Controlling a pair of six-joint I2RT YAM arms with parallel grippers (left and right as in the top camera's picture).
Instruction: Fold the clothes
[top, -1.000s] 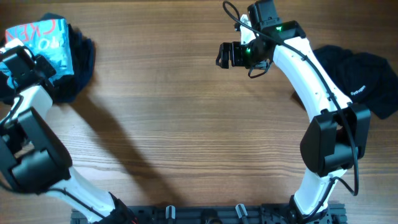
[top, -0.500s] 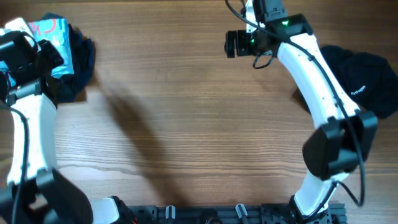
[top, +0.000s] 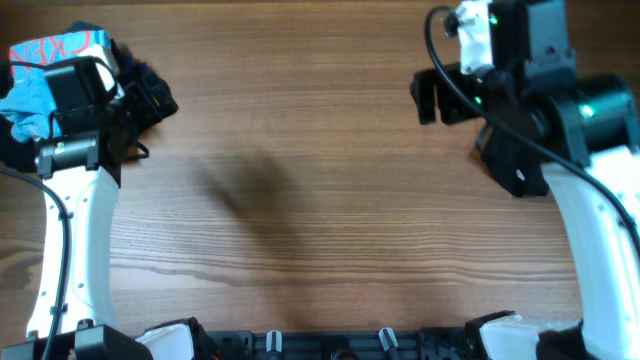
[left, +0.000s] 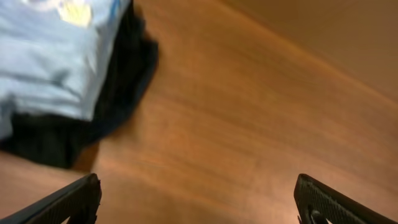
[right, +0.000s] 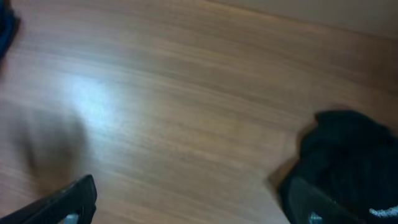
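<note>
A wooden surface (top: 300, 200) is being viewed from overhead, with a robot arm on each side. A light-blue T-shirt (top: 30, 90) with reddish lettering is lying in a compact bundle at the far corner on the left arm's side. It is resting on a dark garment (top: 150, 85) that is spilling out beneath it toward the middle. The left hand (left: 198, 200) is hanging just beside and above this blue shirt, its fingers standing wide apart and gripping nothing. The right hand (right: 196, 205) is hovering well apart from the blue shirt, across the bare wood, and it too is spread open and carrying nothing. A second dark garment (right: 348, 162) is lying crumpled far from the blue shirt, close beside the right hand. The blue shirt seems to be set aside on its pile, so the work appears to be passing to another piece. The next move probably calls for the right hand to lower onto the crumpled garment, pinch an edge, and draw it out flat on the open wood for folding.
</note>
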